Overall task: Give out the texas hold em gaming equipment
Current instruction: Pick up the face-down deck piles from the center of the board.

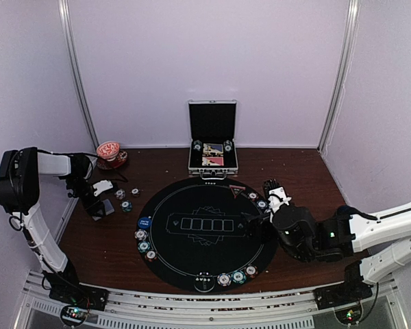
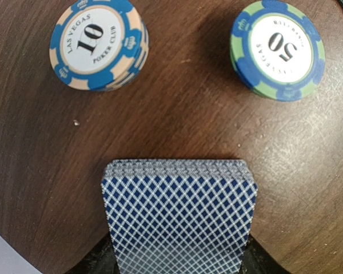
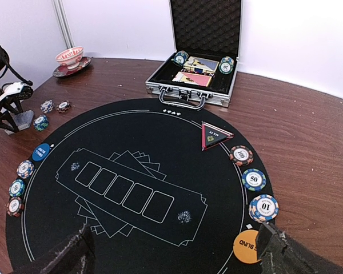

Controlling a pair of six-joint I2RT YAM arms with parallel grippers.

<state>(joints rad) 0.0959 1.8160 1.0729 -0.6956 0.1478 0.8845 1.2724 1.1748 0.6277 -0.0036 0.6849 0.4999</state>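
- A round black poker mat (image 1: 192, 257) with white markings covers the middle of a dark brown wooden table (image 1: 308, 171).
- An open silver metal case (image 1: 212, 123) stands at the table's far edge, lid upright.
- A red-and-white cup (image 1: 109, 149) sits near the far left corner.
- The left gripper (image 1: 98, 204) is just beside a blue-and-white deck of cards (image 1: 109, 207) near the left edge.
- A flat blue disc (image 1: 144, 223) lies on the mat's left rim.
- The right gripper (image 1: 268, 185) is over the mat's right rim.

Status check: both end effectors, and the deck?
Left end effector straddles card deck, grip unconfirmed. Right end effector open above mat. 10s stack, 50s stack ahead, clear of deck.
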